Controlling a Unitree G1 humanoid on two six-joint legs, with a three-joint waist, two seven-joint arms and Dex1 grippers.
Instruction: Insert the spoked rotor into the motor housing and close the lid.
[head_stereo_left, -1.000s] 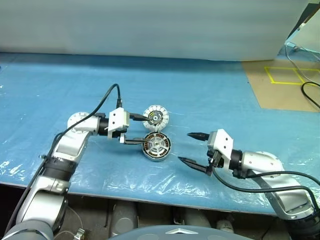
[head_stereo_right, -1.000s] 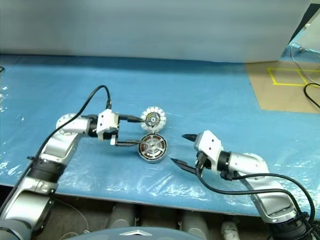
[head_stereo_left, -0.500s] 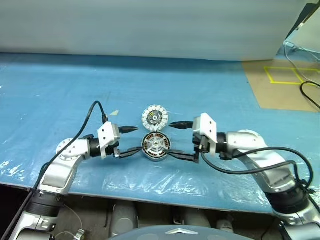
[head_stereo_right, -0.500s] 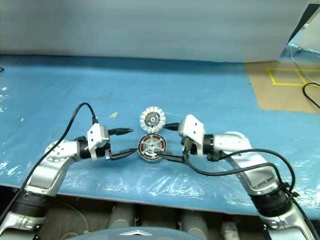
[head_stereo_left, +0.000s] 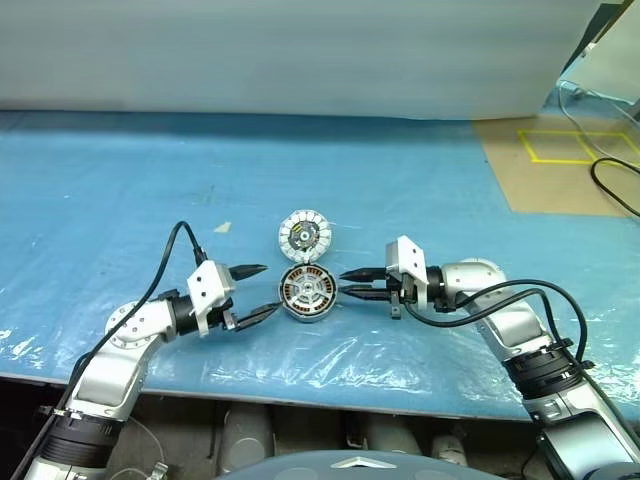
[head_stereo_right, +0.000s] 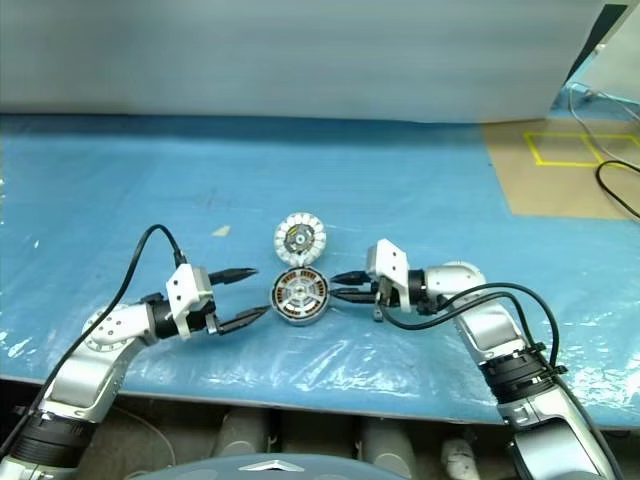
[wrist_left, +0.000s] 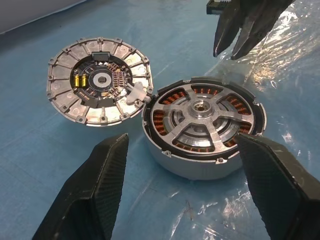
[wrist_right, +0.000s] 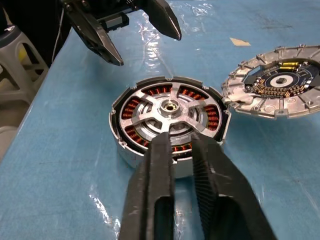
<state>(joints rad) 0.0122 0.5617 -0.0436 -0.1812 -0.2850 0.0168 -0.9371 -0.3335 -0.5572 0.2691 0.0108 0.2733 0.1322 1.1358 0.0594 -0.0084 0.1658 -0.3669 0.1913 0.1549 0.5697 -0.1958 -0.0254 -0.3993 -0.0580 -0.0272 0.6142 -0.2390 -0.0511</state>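
looks like the spoked rotor (wrist_left: 202, 117) is already sitting down inside the motor housing (head_stereo_left: 308, 290), spokes over the copper windings, so i'd say the insert part is done and the lid (head_stereo_left: 306, 235) is what's left. the lid lies flat, inner face up, just on the far side of the housing, and it seems joined to it at a small tab or hinge where the rims meet, though i can't be sure. left gripper (head_stereo_left: 254, 292) sits just left of the housing with its fingers spread wide, holding nothing. right gripper (head_stereo_left: 352, 283) is just right of the housing, fingers pinched nearly together with nothing between them, tips close to the rim; can't tell if they touch. my guess for the next move: get a finger under the lid's far edge and flip it over onto the housing while the other gripper steadies the ring. plenty of open blue table (head_stereo_left: 120, 180) on the far side and both sides; the near edge of the table is fairly close.
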